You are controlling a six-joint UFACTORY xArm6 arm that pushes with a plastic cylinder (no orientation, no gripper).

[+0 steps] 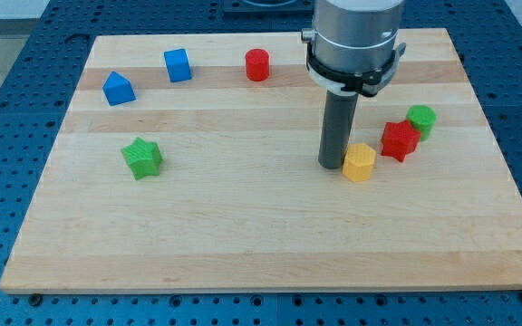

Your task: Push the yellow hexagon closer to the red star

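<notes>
My tip (333,166): I'm resting it on the board (243,235), touching the hexagon's left side; it's a bare rod, holding nothing.
Hexagon (359,163): yellow, sitting just left of and below the star.
Star (400,140): red, touching a green block (420,119).
</notes>
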